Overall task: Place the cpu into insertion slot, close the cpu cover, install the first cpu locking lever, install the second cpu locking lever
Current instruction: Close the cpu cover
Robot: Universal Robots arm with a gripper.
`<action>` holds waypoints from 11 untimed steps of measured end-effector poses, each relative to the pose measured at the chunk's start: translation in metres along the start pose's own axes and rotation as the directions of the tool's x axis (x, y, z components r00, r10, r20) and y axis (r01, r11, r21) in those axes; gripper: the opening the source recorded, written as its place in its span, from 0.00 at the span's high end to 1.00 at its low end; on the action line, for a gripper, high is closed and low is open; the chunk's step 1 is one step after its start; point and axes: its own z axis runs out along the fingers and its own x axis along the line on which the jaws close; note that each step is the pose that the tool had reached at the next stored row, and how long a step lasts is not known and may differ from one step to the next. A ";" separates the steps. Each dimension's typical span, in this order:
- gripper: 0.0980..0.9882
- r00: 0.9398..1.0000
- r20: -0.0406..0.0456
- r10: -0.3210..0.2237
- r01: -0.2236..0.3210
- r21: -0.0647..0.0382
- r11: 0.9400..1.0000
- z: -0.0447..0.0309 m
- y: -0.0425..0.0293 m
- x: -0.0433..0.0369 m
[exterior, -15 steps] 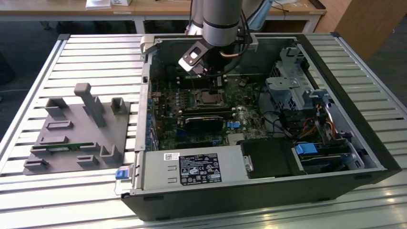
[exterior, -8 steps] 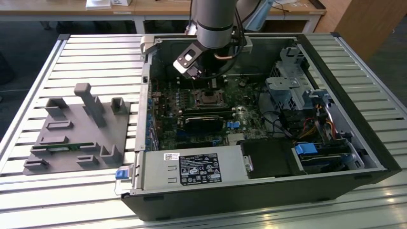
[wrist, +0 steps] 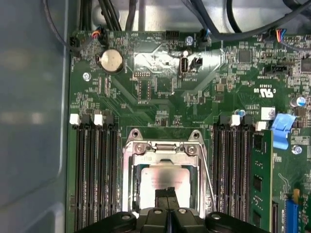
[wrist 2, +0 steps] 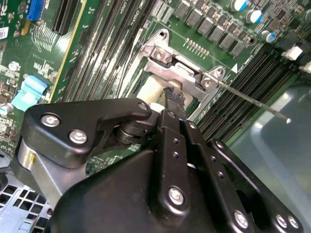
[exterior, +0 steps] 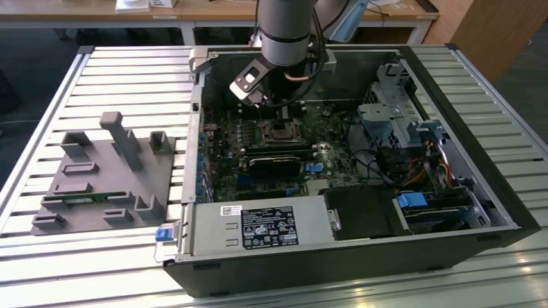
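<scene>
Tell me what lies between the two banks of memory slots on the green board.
In the first wrist view, the silver cover lies between the memory slots, framing the pale chip; the gripper is over the chip.

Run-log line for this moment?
cpu seated | cpu cover down over it | gripper shut, tips at cpu | locking lever raised, unlatched

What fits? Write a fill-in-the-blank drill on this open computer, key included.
The black end effector hangs over the pale silvery square cpu, its fingers ___.
The round silver coin battery sits on the ___ circuit board.
The grey fixture block stands at the exterior view's ___ of the black computer case.
Missing words: shut; green; left.
</scene>
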 end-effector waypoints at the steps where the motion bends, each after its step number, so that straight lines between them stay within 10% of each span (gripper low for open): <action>1: 0.99 1.000 0.000 0.000 0.000 0.000 1.000 0.0004 -0.0011 0.0000; 11: 0.99 1.000 0.000 0.000 0.000 0.000 1.000 0.0076 -0.0095 0.0002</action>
